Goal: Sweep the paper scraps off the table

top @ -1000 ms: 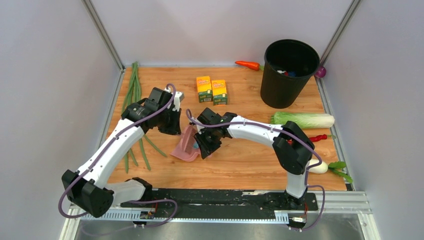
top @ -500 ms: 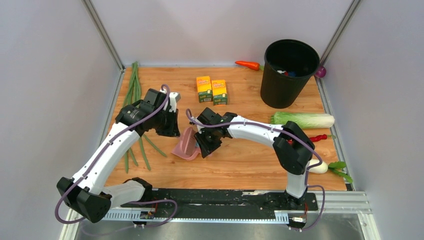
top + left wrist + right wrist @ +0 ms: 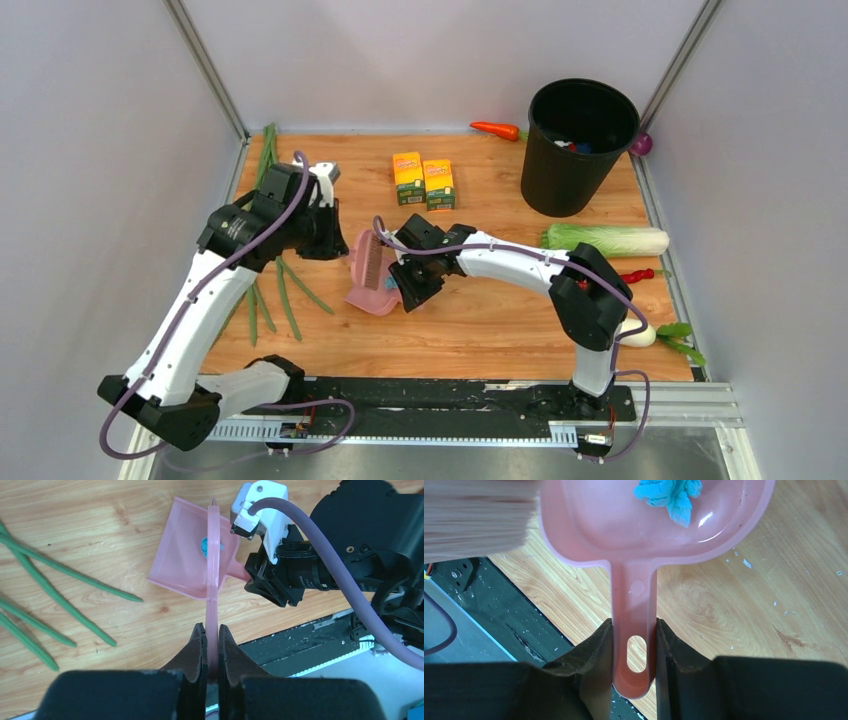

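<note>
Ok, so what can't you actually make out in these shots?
Bin contents: top external, small bits low inside, too small to name, rest behind its wall.
Paper scraps in the dustpan: right wrist, cut by the top edge, count unclear.
Brush: right wrist, blurred and cropped at the corner.
Purple object: top external, partly behind the bin.

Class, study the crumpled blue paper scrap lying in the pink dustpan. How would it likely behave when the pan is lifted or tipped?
The paper scrap looks wrinkled and thin, so it is probably very light and soft. On the glossy dustpan it would likely slide out once tipped.
</note>
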### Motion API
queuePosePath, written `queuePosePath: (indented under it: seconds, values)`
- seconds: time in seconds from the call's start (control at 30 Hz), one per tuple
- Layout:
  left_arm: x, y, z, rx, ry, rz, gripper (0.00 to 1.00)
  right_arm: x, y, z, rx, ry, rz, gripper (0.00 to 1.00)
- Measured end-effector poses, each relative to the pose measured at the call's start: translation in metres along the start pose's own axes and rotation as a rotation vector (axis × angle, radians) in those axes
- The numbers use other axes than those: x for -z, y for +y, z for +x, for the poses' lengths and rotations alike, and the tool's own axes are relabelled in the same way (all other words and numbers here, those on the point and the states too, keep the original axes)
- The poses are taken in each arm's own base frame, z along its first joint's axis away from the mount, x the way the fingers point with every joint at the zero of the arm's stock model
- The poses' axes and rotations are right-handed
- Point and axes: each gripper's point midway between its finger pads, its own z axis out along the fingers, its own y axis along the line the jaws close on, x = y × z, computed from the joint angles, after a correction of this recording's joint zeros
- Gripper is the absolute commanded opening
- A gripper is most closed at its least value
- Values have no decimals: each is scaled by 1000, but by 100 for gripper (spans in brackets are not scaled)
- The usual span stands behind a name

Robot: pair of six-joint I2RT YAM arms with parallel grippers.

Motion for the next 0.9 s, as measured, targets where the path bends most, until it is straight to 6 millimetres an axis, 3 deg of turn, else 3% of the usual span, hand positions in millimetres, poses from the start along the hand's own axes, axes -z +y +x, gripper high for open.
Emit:
queuePosePath:
  seconds: [0.37,0.6,0.9]
  values:
    - [78,-4,-27,83,-215,-8,0,8,1,-6,-21,-33,17,0]
    - [119,0,-41,132,-339,-32,0,29,8,-20,-27,-99,17,0]
    - [146,10,-48,177,-445,-67,0,51,18,-51,-24,-192,18,0]
